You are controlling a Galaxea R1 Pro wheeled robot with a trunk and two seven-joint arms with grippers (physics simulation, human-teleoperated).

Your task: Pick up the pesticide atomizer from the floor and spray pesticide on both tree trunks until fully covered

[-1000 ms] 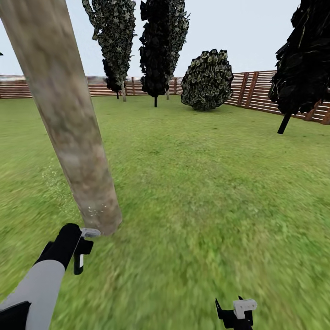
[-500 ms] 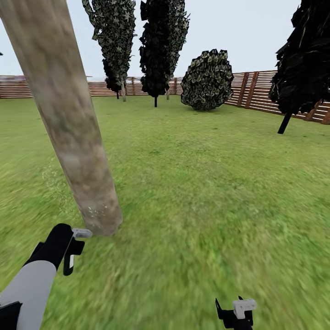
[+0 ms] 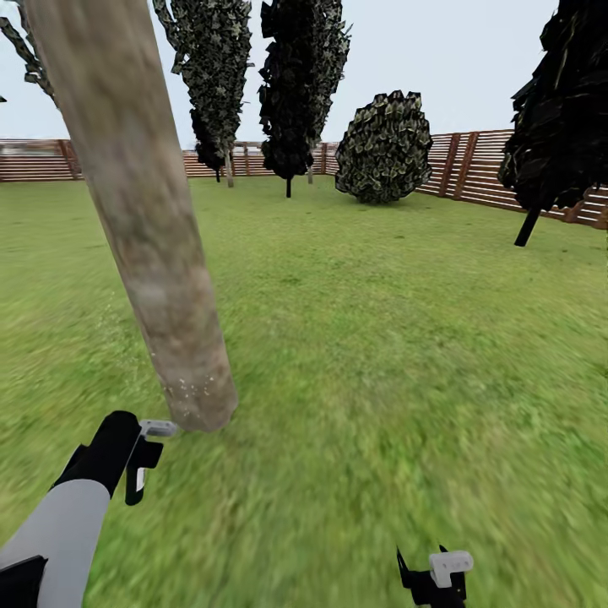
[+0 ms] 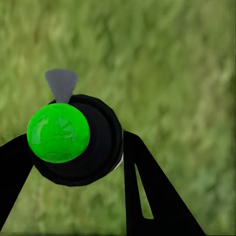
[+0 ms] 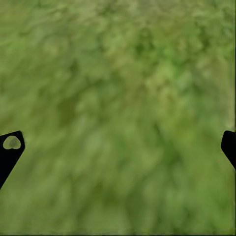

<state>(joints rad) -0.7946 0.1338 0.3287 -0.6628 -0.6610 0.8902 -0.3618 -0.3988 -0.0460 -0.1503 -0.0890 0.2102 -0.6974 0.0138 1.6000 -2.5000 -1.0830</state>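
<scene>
Head camera high over lawn (image 3: 380,338); both wrist cameras close above same grass.

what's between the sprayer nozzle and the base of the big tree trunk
Nothing solid: in the head view the pesticide atomizer nozzle sits just short of the tree trunk, with bare lawn between.

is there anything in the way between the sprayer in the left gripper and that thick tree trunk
Nothing visible. The left gripper holds the pesticide atomizer beside the base of the tree trunk, with just open lawn between them.
</scene>
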